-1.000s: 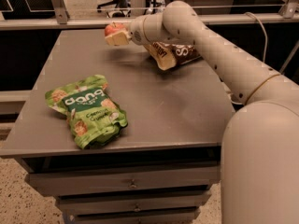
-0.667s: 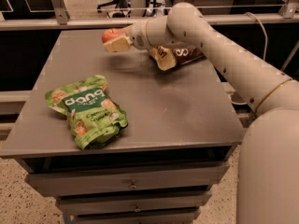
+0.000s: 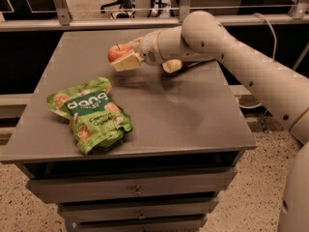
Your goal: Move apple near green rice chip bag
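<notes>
Red apple (image 3: pixel 117 52) sits clamped in the end effector (image 3: pixel 123 58), held above the counter (image 3: pixel 193 115) toward its rear edge and left of centre, stem pointing up. The pale fingers grip it from in front and behind. The green rice chip bag (image 3: pixel 91 114) lies flat near the front-left corner, well apart from the apple, with its long axis running diagonally from the left edge toward the front edge. Drawers (image 3: pixel 137 190) under the counter are shut, their contents hidden.
</notes>
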`<state>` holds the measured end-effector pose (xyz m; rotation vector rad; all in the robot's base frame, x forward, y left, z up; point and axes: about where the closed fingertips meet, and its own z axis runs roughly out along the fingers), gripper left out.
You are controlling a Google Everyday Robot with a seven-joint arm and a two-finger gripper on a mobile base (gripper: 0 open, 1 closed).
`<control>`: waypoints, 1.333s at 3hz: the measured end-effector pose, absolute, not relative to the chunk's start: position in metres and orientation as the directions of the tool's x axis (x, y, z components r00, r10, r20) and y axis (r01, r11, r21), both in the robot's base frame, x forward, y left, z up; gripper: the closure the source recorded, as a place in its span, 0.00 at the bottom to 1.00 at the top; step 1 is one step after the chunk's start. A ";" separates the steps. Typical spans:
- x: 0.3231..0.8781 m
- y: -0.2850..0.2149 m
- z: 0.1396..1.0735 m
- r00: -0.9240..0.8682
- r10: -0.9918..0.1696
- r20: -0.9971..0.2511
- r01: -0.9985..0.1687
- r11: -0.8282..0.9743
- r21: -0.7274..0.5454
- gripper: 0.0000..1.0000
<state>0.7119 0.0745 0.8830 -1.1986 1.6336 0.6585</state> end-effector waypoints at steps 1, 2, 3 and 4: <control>0.692 0.075 0.877 -0.023 -0.416 -0.909 -0.927 0.349 -0.136 1.00; 0.676 0.077 0.873 -0.020 -0.411 -0.912 -0.930 0.342 -0.134 1.00; 0.669 0.078 0.867 -0.036 -0.411 -0.911 -0.924 0.361 -0.127 1.00; 0.660 0.080 0.855 -0.072 -0.419 -0.905 -0.924 0.370 -0.098 0.69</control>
